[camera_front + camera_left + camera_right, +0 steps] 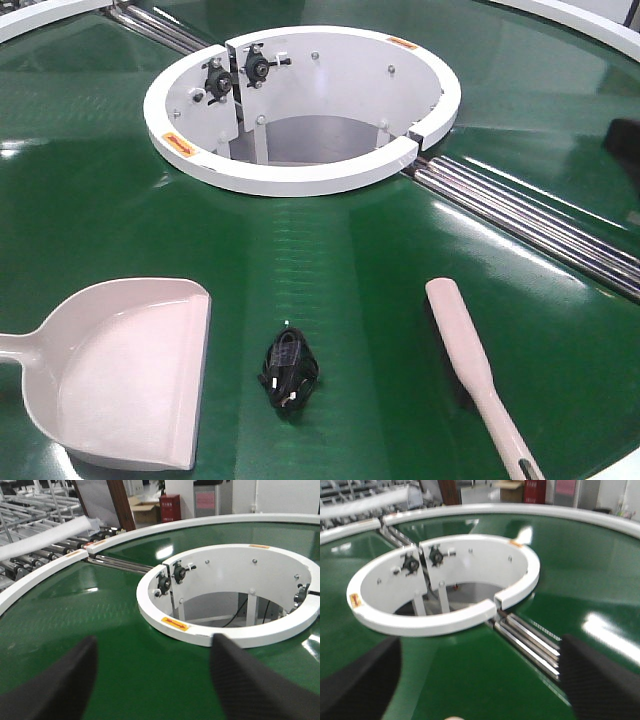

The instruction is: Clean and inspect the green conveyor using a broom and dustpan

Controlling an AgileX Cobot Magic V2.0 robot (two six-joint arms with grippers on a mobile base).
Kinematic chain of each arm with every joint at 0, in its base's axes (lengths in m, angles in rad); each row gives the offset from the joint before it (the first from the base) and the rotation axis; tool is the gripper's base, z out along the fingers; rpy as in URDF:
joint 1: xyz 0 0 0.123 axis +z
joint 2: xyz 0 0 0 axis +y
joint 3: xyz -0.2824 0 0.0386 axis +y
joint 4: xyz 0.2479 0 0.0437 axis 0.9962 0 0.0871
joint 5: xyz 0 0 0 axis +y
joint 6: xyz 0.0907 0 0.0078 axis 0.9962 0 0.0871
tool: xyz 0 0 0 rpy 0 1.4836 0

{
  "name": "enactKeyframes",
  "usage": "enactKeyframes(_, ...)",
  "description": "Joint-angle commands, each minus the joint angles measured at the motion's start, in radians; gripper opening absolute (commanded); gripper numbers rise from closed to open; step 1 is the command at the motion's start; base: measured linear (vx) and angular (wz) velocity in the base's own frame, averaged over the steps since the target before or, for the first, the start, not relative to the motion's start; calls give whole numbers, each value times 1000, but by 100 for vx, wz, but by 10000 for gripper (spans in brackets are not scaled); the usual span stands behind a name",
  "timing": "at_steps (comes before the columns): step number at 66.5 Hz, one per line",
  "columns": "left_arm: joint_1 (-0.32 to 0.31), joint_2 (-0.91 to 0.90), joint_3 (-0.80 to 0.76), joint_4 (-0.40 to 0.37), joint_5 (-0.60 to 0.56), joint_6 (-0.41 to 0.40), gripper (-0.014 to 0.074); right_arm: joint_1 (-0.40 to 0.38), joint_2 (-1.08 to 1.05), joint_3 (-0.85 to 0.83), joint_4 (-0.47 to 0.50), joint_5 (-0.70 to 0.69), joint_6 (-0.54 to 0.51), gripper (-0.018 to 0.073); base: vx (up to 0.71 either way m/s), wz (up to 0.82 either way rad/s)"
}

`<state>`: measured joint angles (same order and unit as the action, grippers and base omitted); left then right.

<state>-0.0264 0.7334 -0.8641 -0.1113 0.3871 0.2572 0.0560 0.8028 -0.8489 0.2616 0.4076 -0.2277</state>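
Your left gripper (154, 642) and right gripper (480, 645) both stand spread wide, nothing between their fingers, above the green conveyor (380, 250) and facing the white ring housing (300, 175). On the belt you have the dustpan (130, 375) lying left, the broom (465, 350) right, and a small black bundle (288, 370) between them.

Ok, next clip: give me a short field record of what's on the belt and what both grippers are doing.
surface: green conveyor, white ring housing at centre
dustpan: lying on belt, near left, untouched
broom: lying on belt, near right, untouched
black bundle: on belt between them
left gripper: open, empty, above belt
right gripper: open, empty, above belt
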Motion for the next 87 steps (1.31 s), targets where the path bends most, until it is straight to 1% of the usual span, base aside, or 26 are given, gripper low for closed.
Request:
enactKeyframes(1,-10,-1,-35,-3,-60,-8,614,0,25,-36,11,-53,-1,727,0,0)
enactKeyframes(6,-10,-4,-35,-3,-60,-8,658,0,43,-33,19,-45,4,720,0,0)
enactKeyframes(13,-10,-3,-35,-3,-60,-8,650,1,48,-34,67,1,9,706,0,0)
enactKeyframes(16,-10,-3,-35,-3,-64,-8,640,1,58,-43,87,54,-8,701,0,0)
enactKeyframes(22,-10,-3,-35,-2,-72,-6,615,1,105,-70,91,194,-54,694,0,0)
enactKeyframes(25,-10,-3,-35,-2,-74,-6,603,1,132,-77,95,235,-70,692,0,0)
enactKeyframes(34,-10,-3,-35,-2,-75,-6,580,1,224,-78,99,281,-72,682,0,0)
enactKeyframes(45,-10,-3,-35,-2,-75,-6,580,12,341,-78,108,319,-72,672,0,0)
enactKeyframes(50,-10,-3,-35,-2,-75,-6,580,55,395,-78,92,305,-72,666,0,0)
enactKeyframes(55,-10,-3,-35,-2,-75,-6,580,120,444,-85,77,270,-51,661,0,0)
enactKeyframes(58,-10,-3,-35,-2,-75,-6,580,156,480,-101,51,261,-6,660,0,0)
enactKeyframes(62,-10,-3,-35,-2,-75,-6,580,177,535,-143,0,285,59,658,0,0)
enactKeyframes(67,-10,-3,-35,-3,-71,-7,580,188,593,-200,-61,342,112,656,0,0)
enactKeyframes(73,-10,-3,-35,-3,-63,-7,580,191,668,-291,-112,432,136,653,0,0)
enactKeyframes(78,-10,-3,-35,-3,-60,-7,580,191,722,-367,-135,494,148,650,0,0)
enactKeyframes(87,-10,-3,-35,-3,-60,-7,580,192,818,-492,-134,599,151,640,0,0)
